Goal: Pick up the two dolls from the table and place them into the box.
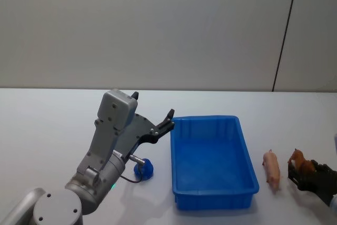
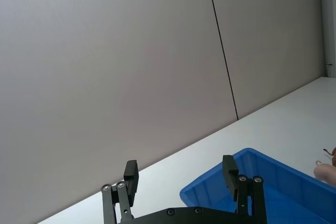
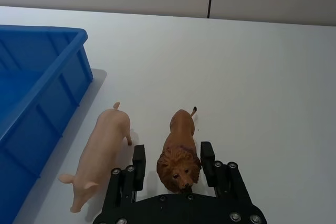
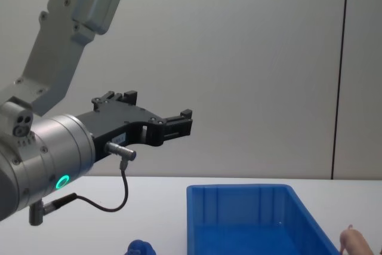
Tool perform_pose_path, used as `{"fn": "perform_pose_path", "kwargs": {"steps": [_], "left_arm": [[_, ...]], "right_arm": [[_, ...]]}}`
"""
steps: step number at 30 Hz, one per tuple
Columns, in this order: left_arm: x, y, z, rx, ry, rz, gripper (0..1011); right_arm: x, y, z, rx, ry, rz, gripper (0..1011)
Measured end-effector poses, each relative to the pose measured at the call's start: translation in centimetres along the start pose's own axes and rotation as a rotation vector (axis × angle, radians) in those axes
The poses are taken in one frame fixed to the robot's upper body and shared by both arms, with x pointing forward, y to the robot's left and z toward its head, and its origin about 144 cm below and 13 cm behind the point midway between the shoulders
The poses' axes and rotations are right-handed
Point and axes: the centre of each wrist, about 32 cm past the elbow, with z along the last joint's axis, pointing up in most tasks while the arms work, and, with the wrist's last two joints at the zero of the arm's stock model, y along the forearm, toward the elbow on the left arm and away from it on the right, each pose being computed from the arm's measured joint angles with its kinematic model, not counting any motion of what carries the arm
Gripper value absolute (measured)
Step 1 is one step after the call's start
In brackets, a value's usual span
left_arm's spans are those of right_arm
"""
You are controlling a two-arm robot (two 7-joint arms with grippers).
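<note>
Head view, left gripper: I see the left gripper raised left of centre, fingers spread wide with nothing in them.
Head view, blue figure: the dark-blue figure sits on the table under that arm, just beside the box's left wall.
Head view, box: the blue box is at lower centre.
Head view, pig and lion: the pig lies right of the box, with a brown lion beside it (the lion is nearer the frame's right edge).
Head view, right gripper: the right gripper is at the lower right corner, at the lion.
Left wrist view: I see the left gripper released at bottom centre, the box corner beyond it, and the pig at the right edge.
Right wrist view: the right gripper straddles the lion, unclenched; one finger stands between lion and pig. The box is upper left.
Chest view: the left gripper hangs mid-left above the table, the blue figure at the bottom edge, the box at lower right, and the pig in the corner.
</note>
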Motion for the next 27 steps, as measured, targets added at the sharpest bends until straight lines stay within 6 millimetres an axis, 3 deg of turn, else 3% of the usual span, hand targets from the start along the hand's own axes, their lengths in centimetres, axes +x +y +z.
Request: {"fn": "perform_pose_path", "kwargs": {"steps": [8, 17, 27], "left_arm": [[0.0, 0.0, 0.0, 0.0, 0.0, 0.0, 1002], [0.0, 0.0, 0.0, 0.0, 0.0, 0.0, 1002], [0.0, 0.0, 0.0, 0.0, 0.0, 0.0, 1002]], "right_arm": [[-0.3, -0.1, 0.4, 0.026, -0.014, -0.003, 443], [-1.0, -0.4, 2.0, 0.102, -0.048, 0.001, 436], [-2.4, -0.8, 5.4, 0.229, -0.096, 0.047, 436]]}}
